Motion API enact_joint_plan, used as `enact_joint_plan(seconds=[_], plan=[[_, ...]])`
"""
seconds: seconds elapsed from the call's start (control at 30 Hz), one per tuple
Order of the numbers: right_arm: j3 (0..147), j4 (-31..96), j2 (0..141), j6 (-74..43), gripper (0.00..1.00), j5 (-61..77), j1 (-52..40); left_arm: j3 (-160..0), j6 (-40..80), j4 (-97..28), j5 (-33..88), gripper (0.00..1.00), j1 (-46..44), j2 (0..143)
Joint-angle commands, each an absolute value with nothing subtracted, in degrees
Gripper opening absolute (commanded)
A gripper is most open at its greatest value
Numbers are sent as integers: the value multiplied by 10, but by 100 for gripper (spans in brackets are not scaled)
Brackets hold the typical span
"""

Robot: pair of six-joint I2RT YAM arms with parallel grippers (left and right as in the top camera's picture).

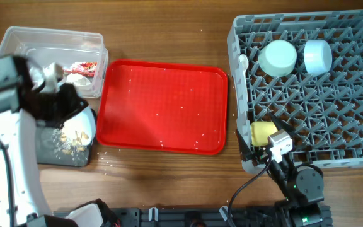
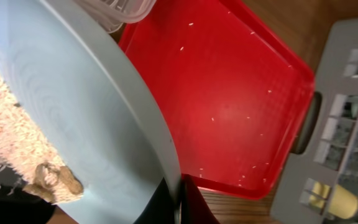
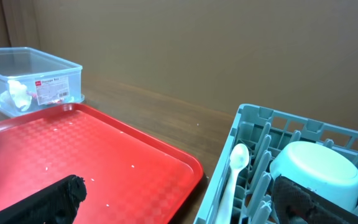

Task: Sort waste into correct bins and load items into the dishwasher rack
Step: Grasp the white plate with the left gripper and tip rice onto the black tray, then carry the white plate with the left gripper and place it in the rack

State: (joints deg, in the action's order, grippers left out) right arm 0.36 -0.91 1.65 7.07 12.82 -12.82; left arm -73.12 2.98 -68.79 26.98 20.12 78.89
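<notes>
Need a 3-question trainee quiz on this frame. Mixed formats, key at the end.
1. True or false: the red serving tray holds crockery.
2. Which of these lies in the clear tub? A) yellow cup B) snack wrapper C) spoon
3. Fill in: the left gripper tilts the light blue plate so its crumbs drop into the ____ tray.

Key: 1 false, it carries only specks. 2 B. 3 black, the black tray beside the tub.
</notes>
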Motion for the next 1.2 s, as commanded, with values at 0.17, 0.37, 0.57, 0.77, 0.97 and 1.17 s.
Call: enact_joint_plan(seconds=[0.17, 0.37, 0.57, 0.77, 0.97, 1.17], plan=[[3, -10, 13, 60, 100, 125, -127, -688, -104, -698, 471, 4, 378, 664], [3, -10, 13, 60, 100, 125, -127, -665, -103, -685, 476, 4, 368, 662], [3, -10, 13, 60, 100, 125, -127, -655, -105, -681, 484, 4, 387, 659], [3, -10, 13, 60, 100, 125, -127, -647, -108, -674, 519, 4, 411, 662], [3, -10, 13, 60, 100, 125, -127, -645, -127, -670, 520, 4, 403, 665], [3, -10, 13, 60, 100, 125, -127, -644, -88, -668, 509, 4, 370, 664]])
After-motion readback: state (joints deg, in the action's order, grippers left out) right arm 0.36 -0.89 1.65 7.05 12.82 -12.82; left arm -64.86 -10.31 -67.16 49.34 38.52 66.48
